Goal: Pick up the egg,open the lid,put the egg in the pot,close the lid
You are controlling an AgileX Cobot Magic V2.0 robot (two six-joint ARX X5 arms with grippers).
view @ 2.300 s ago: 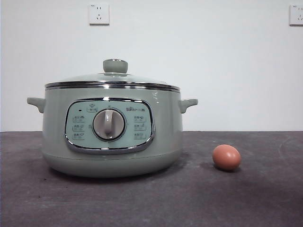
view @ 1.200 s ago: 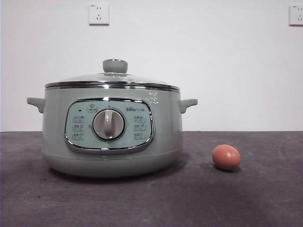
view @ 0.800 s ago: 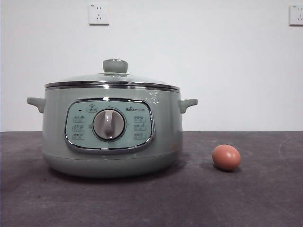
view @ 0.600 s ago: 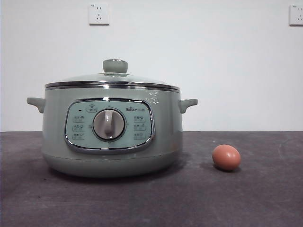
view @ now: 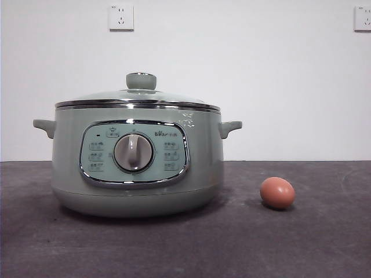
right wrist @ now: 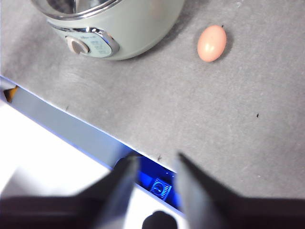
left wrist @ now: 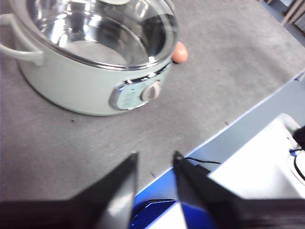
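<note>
Egg (view: 277,193) sits lower right on the desk (view: 232,243), well apart from the pot (view: 136,153); lid (view: 137,95) on. Left claw (left wrist: 153,167) & right claw (right wrist: 153,167) both released, empty, away from everything. Risk: egg's smooth & round, so an off-centre pinch could roll or crack it.

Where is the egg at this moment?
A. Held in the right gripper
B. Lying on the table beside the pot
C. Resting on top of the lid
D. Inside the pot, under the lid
B: the egg lies on the table apart from the pot, whose lid is on; neither gripper touches it.
</note>
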